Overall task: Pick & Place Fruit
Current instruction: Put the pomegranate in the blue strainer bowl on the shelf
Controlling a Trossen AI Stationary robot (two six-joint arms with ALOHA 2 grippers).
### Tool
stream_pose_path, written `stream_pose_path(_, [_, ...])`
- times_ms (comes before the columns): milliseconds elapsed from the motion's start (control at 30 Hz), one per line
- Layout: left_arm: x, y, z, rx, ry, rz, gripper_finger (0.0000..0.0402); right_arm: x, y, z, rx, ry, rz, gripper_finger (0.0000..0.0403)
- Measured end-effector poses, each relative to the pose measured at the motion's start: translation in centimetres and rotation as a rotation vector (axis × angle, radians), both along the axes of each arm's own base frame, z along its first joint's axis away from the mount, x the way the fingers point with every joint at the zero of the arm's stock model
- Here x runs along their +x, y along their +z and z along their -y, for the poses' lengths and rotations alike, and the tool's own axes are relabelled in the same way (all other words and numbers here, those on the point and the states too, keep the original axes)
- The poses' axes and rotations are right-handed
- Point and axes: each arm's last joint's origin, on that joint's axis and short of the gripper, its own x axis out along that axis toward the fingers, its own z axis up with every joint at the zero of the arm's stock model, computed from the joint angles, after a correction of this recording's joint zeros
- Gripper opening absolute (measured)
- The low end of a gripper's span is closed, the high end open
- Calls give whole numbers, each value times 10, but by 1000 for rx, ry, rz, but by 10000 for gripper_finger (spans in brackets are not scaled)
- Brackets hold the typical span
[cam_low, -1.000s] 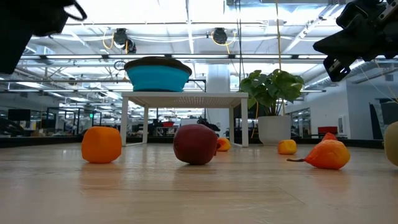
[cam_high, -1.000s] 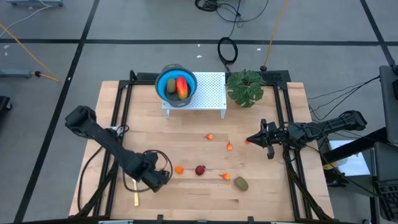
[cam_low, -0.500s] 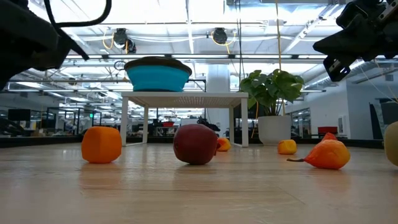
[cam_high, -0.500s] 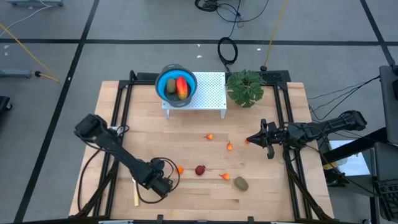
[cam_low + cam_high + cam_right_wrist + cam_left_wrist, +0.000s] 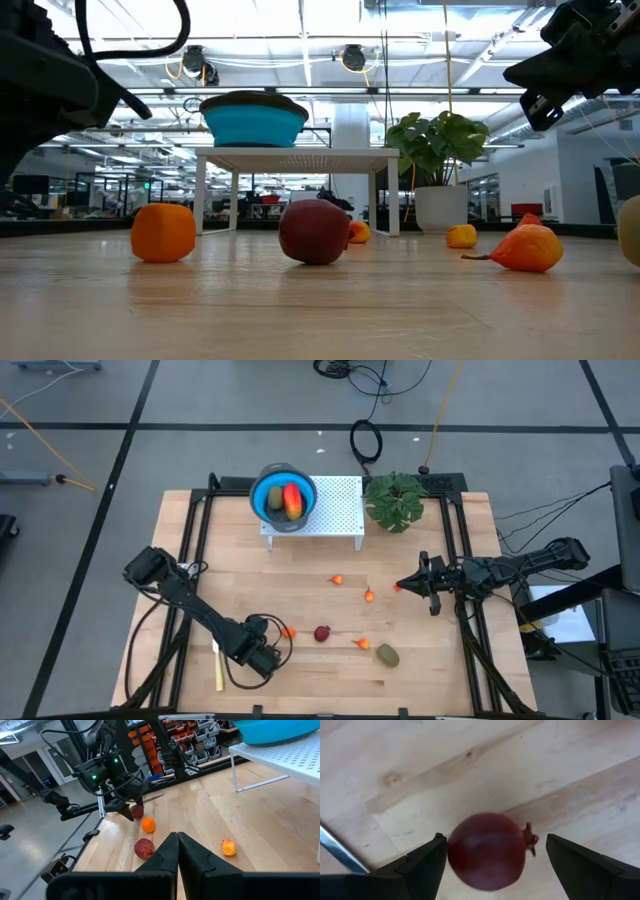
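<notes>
My left gripper (image 5: 264,652) is open, low over the near left of the table, pointing down. Its fingers stand on either side of a dark red ball (image 5: 487,852) that lies on the wood; the ball also shows in the right wrist view (image 5: 136,811). An orange piece (image 5: 289,631), a second dark red ball (image 5: 321,633), a tiny orange piece (image 5: 362,644) and an olive-brown oval (image 5: 387,655) lie to its right. The blue bowl (image 5: 268,500) holds the red-orange-yellow piece (image 5: 293,495) and an olive oval. My right gripper (image 5: 404,586) is shut, raised at mid right. My left gripper comes at the dark red ball from above. One finger (image 5: 427,862) stands close against the ball's side (image 5: 451,851), and I cannot tell whether it touches. The other finger (image 5: 570,862) is clear of it.
The bowl sits on a white perforated stand (image 5: 335,505) at the far middle, with a leafy plant (image 5: 395,500) beside it. A slim cream-yellow knife (image 5: 216,666) lies left of my left gripper. Two tiny orange pieces (image 5: 337,579) (image 5: 369,597) lie mid-table.
My left arm has come down, and its gripper has shifted a little toward the table's right and near edges. The fruit on the table has stayed where it was.
</notes>
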Motion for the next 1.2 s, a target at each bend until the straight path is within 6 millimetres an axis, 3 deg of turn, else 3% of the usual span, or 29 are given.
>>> stream_pose_path(267, [1,0,-1,15,1,12,312,0,0,0,0,0,0,0])
stream_pose_path(733, [1,0,-1,8,5,10,228,0,0,0,0,0,0,0])
stream_pose_path(900, [1,3,-2,12,-5,22,223,0,0,0,0,0,0,0])
stream_pose_path(1000, [0,12,-4,16,-45,65,222,0,0,0,0,0,0,0])
stream_pose_path(1200, [-6,49,-15,86,-158,262,217,0,0,0,0,0,0,0])
